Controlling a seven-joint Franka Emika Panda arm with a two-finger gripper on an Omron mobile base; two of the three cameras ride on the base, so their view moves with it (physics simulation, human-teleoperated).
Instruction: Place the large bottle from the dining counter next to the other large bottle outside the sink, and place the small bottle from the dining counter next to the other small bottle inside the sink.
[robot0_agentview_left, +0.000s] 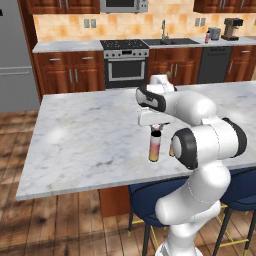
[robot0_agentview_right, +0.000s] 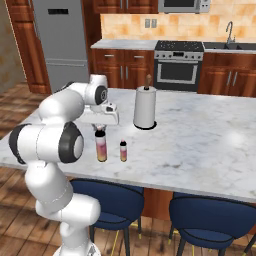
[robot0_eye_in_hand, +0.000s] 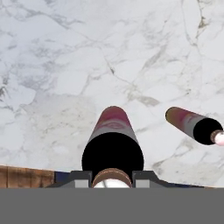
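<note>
Marble counter (robot0_agentview_right: 200, 145), I'm on the large bottle (robot0_agentview_right: 101, 147).
Gripper (robot0_agentview_right: 100, 128) pinching its cap from above; small bottle (robot0_agentview_right: 123, 150) stands just beside.

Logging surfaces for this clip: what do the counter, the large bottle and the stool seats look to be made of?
Counter: polished marble or a marble-look slab, white with grey veins and a soft sheen. Large bottle: likely smooth plastic, with a pink-to-yellow label and dark cap; glass can't be excluded. The gripper is shut on its top. Stool seats: dark blue padded upholstery, fabric or vinyl, matte, on thin black legs.
</note>
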